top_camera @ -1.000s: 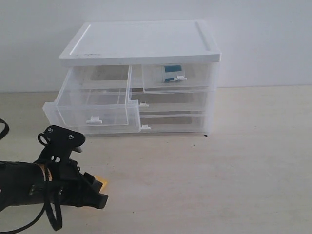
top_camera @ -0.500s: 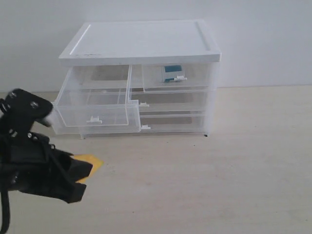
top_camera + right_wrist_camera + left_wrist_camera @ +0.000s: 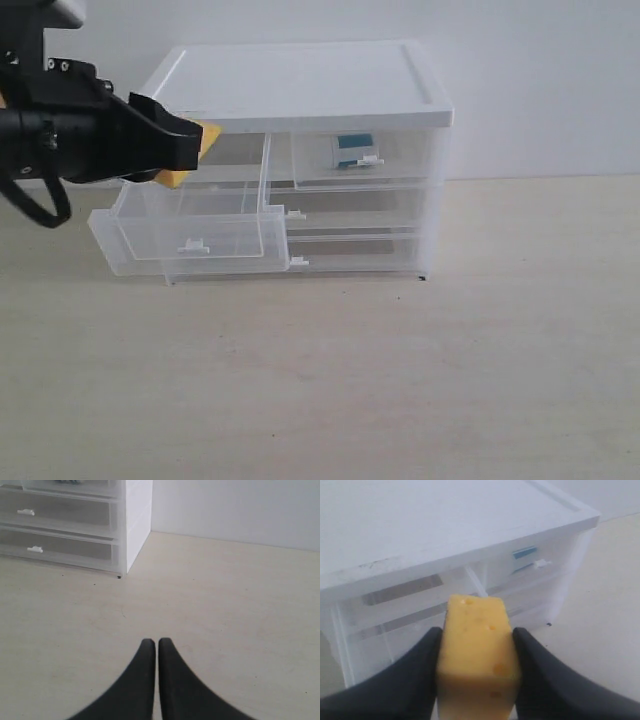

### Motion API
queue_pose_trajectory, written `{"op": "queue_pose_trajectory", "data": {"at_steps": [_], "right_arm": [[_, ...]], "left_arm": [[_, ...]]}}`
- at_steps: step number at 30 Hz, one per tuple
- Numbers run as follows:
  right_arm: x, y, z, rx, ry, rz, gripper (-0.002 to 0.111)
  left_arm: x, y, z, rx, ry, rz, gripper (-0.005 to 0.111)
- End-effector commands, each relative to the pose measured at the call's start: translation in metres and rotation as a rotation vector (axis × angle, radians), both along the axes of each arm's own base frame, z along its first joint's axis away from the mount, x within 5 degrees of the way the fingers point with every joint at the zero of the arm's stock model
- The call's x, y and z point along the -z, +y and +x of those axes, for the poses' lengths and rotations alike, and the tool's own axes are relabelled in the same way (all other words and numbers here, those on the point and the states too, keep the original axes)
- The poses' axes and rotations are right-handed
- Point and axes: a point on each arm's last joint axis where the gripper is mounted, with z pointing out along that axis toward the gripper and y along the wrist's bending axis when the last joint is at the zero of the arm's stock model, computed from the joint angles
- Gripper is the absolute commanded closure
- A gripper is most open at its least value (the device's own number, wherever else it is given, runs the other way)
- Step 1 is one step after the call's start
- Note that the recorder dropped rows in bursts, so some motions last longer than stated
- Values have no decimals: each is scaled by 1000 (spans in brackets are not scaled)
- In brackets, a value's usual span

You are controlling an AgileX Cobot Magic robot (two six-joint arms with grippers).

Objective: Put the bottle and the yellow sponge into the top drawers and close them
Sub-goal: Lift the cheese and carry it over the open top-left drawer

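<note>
The left claw [image 3: 188, 148] grips the yellow sponge [image 3: 476, 652] between both fingers. The sponge is held above the far part of the top left drawer [image 3: 190, 225], which is pulled out, and is level with the front edge of the cabinet [image 3: 300, 85] top. The bottle [image 3: 352, 150] sits inside the closed top right drawer [image 3: 405, 160]. The right claw [image 3: 151, 647] is fully closed and holds nothing, above the worktop [image 3: 450, 350].
</note>
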Motion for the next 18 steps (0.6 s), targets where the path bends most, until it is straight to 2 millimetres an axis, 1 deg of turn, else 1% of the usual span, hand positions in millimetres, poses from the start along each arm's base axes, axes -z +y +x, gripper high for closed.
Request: {"op": "queue_pose_trajectory", "data": {"at_steps": [1,4,8,9,14,16,18], "right_arm": [[-1,0,0,1,-14,-2,108],[-1,0,0,1,-14,-2,108],[-1,0,0,1,-14,-2,108],[-1,0,0,1,-14,-2,108],[-1,0,0,1,-14,-2,108],[-1,0,0,1,-14,-2,108],[-1,0,0,1,-14,-2,108]], "left_arm": [[9,-10,26,-6,40,32,103],[20,-14,42,-13,56,66,103],[30,-9,54,-38,77,83,103],[32,-7,56,-46,76,86,103],[43,-10,63,-41,78,101,102],[46,-11,65,-31,68,120,97],[50,-12,67,-31,69,120,84]]}}
